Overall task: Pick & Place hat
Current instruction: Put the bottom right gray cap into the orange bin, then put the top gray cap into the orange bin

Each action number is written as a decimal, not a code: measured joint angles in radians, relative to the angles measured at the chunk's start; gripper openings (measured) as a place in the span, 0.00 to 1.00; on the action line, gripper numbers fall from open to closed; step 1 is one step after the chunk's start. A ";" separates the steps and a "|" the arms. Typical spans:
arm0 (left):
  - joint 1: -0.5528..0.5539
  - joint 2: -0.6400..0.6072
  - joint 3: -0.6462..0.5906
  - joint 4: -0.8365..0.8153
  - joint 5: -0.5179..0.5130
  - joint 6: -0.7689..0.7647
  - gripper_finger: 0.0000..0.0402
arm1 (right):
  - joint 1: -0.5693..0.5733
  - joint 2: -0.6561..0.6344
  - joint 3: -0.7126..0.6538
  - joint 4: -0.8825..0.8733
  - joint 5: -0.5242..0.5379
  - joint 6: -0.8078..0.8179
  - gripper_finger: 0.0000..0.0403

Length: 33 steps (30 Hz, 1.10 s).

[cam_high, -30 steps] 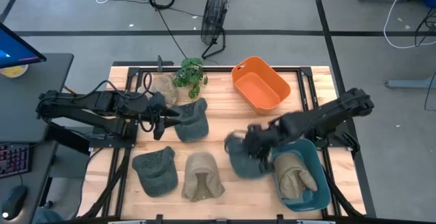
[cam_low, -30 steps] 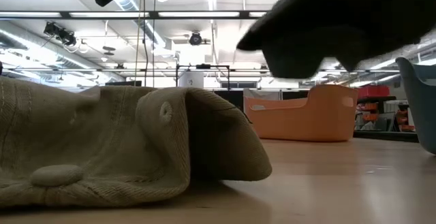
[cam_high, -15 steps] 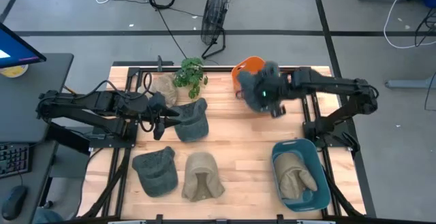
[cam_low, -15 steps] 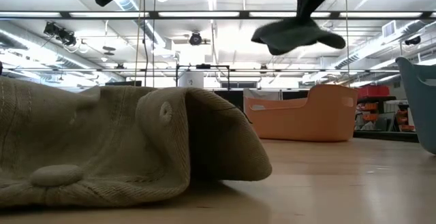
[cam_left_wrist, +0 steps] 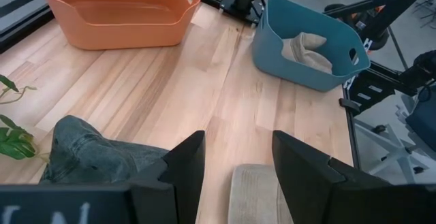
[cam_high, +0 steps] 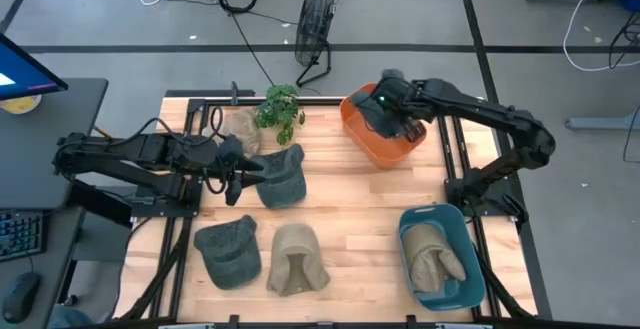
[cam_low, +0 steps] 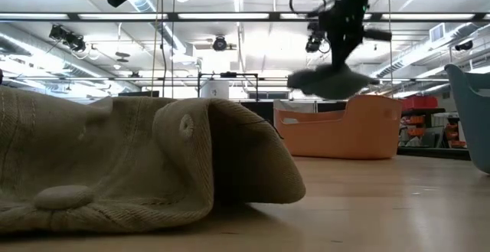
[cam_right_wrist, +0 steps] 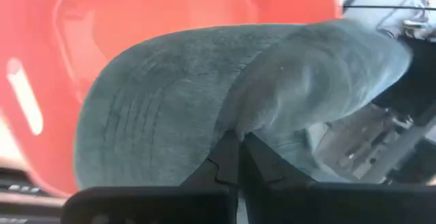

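My right gripper is shut on a grey-blue cap and holds it over the orange bin at the table's far side. In the low view the cap hangs just above the bin's rim. My left gripper is open and waits at the table's left. It sits beside a second grey-blue cap, which lies flat on the wood, and touches nothing. My right gripper pinches a fold of the cap's cloth between its two shut fingers. It comes from above, pointing down. The cap is lifted clear and hangs below the fingers, spread wide over the orange bin.
A grey-green cap and a tan cap lie near the table's near edge. A blue bin at the near right holds a tan cap. A plant and another tan hat stand at the far left.
My right gripper, shut on the grey-blue cap, has risen from beside the blue bin. It swung toward the far edge and then sank over the orange bin. The cap came off the table and now hangs clear.
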 joint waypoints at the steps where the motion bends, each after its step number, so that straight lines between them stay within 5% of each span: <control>1: 0.000 0.000 0.000 0.000 0.000 0.000 0.43 | -0.006 0.000 -0.033 0.031 -0.005 -0.032 0.00; 15: 0.000 0.000 0.000 0.000 -0.001 -0.001 0.43 | -0.025 0.000 -0.371 0.333 -0.012 -0.150 0.00; 33: 0.000 0.000 0.000 0.004 -0.016 -0.001 0.43 | -0.033 0.000 -0.403 0.357 -0.081 -0.030 0.14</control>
